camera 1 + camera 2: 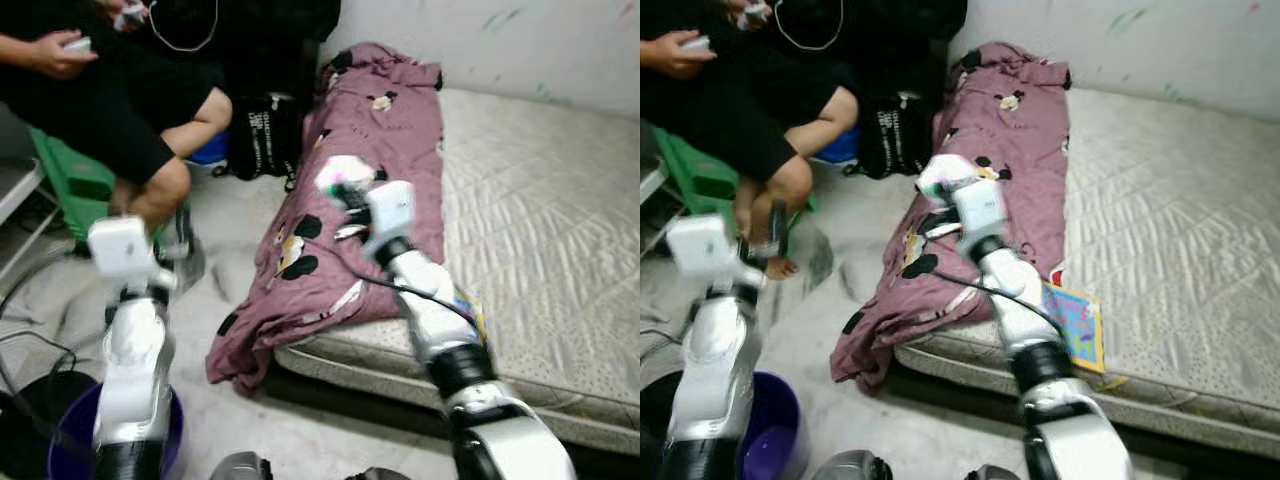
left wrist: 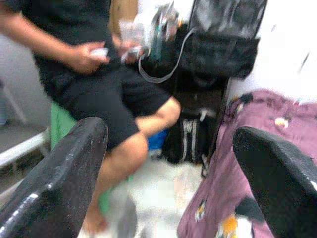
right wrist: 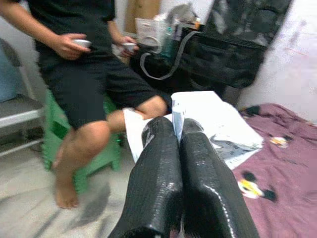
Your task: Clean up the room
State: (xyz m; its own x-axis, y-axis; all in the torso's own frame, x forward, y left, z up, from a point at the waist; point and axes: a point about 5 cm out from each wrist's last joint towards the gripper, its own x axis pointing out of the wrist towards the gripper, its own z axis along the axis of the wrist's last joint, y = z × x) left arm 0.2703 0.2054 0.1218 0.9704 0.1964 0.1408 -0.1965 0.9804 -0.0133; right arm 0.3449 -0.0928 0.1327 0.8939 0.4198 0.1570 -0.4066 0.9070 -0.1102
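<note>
My right gripper [image 3: 179, 144] is shut on a white crumpled paper [image 3: 210, 116]. It holds the paper [image 1: 344, 173] above the purple blanket [image 1: 385, 130], which lies along the left side of the mattress [image 1: 545, 220] and spills onto the floor. My left gripper [image 2: 168, 163] is open with nothing between its fingers. It is raised over the floor to the left of the bed, and its fingers [image 1: 778, 228] point toward a seated person's leg [image 1: 165, 185].
A person in black sits on a green stool [image 1: 70, 175] at the far left, holding small white objects. A black bag [image 1: 265, 135] stands between the person and the bed. A colourful book [image 1: 1077, 325] lies on the mattress edge. A purple bucket [image 1: 770, 440] is by my left arm.
</note>
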